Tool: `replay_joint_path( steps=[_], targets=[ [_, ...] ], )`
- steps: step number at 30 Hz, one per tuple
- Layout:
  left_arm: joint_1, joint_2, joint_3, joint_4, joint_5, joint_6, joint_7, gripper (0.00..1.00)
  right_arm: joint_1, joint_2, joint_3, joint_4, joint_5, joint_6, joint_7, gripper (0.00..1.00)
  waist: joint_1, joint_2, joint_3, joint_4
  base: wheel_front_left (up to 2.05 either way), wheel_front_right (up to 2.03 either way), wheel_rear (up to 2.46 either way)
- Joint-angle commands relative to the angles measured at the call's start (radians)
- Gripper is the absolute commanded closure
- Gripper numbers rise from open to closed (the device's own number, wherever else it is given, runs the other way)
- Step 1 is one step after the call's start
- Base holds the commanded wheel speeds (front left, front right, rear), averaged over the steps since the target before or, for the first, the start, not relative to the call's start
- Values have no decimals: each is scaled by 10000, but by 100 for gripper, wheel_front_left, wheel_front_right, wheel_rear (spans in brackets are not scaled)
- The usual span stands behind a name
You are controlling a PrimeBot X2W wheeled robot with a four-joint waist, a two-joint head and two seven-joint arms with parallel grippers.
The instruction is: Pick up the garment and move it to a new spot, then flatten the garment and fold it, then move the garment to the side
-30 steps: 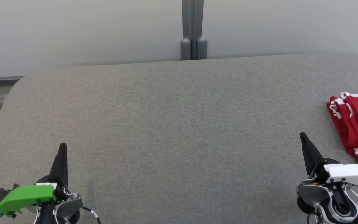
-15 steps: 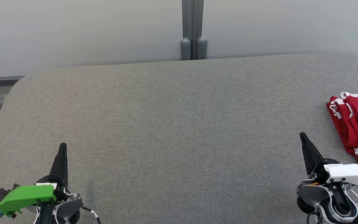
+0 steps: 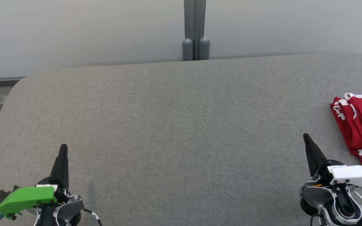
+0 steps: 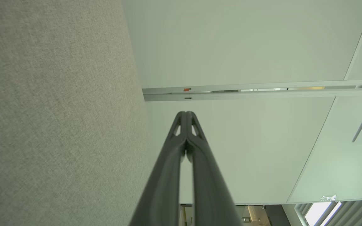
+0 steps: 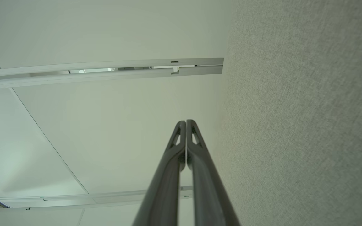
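nothing moved, left pincer (image 3: 63, 147), right pincer (image 3: 306, 137) pressed together, garment (image 3: 361, 125) lettering unreadable

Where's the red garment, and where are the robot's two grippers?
red garment (image 3: 360, 127), head view, on its folded red cloth.
left gripper (image 3: 63, 148), head view, at its shut fingertips.
right gripper (image 3: 306, 137), head view, at its shut fingertips.

Folded red fabric garment with white trim (image 3: 361, 122) lies at right edge of grey cloth-covered surface (image 3: 181, 119). Green-capped left gripper (image 3: 63, 152) near left, white-capped right gripper (image 3: 307, 140) near right, close to garment. Both jaws pressed together, empty.
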Motion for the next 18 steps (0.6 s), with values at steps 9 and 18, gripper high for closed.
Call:
replay_joint_path(
  steps=[9,18],
  targets=[
    [-114,58,22,-14,-29,-59,35,100,-62,-6,-14,-50,64,4,35,100,0,0,0,0,0,0,0],
    [-114,58,21,-15,-29,-59,35,100,-62,-6,-14,-50,64,4,34,100,0,0,0,0,0,0,0]
  ],
)
